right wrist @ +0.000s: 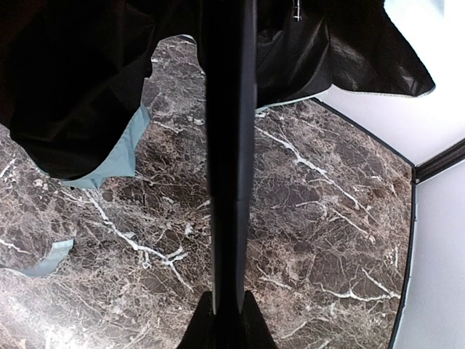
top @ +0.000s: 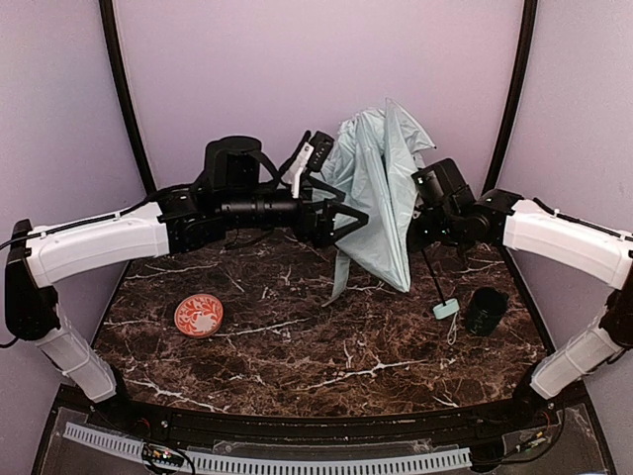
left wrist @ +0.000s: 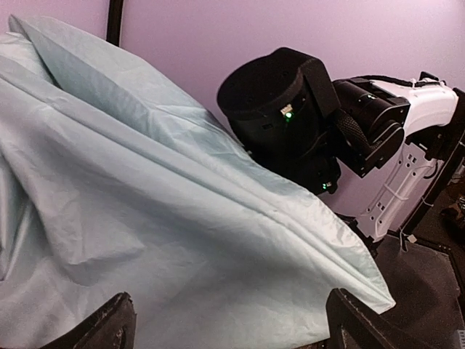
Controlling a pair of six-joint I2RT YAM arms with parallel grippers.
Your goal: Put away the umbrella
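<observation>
Inside the right gripper (right wrist: 227, 316) stands the umbrella's (top: 381, 188) black shaft.

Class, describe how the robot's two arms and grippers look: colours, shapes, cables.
The left arm and right arm have white boxy covers, black joints and thin black cables running along them. The left gripper and right gripper are black, with tapering fingers.

Pale mint-green umbrella (top: 381, 198) is showing a black lining (right wrist: 65, 73) and thin black shaft (right wrist: 229, 145). Dark brown table (top: 326, 346) is displaying white marble veining. Orange-red dish (top: 199, 316) is bearing white swirls. Walls (top: 316, 69) are glowing lilac.
</observation>
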